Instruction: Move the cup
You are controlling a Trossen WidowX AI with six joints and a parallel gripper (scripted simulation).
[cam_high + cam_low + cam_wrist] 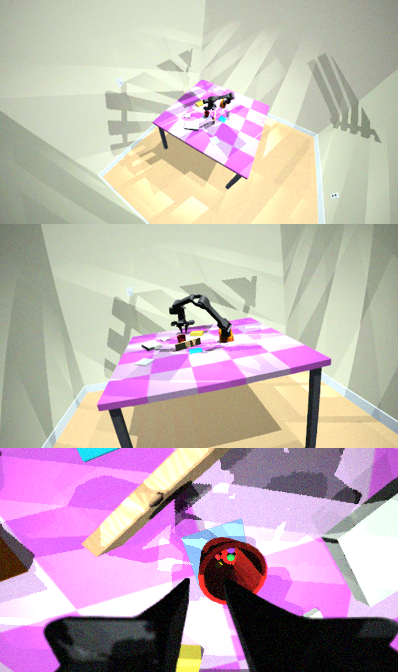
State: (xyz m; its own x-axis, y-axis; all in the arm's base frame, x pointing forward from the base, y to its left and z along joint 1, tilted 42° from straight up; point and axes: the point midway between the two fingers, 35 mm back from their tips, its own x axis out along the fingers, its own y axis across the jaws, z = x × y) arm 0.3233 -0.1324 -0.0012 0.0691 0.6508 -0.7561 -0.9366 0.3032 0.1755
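End effector (pixel 205 590) hangs above the cup (pixel 232 570), fingers part-way spread with nothing between them, tips pointing down just short of the rim in the wrist view. The cup stands upright on a pale blue pad (pixel 215 540) on the bench (pixel 217 370), marbles (pixel 227 556) visible at its bottom. Step in hand appears to be the approach: no grasp made, cup not lifted. Next move likely calls for a straight descent so the fingers straddle one wall or the body of the cup, then a gentle close, keeping it level. A wooden block (pixel 150 495) lies close beside the pad; beyond it sits a cyan pad (pixel 195 350), probably the goal. A white box (pixel 370 543) flanks the other side. Carrying over the block needs height; the bench edge is well apart.
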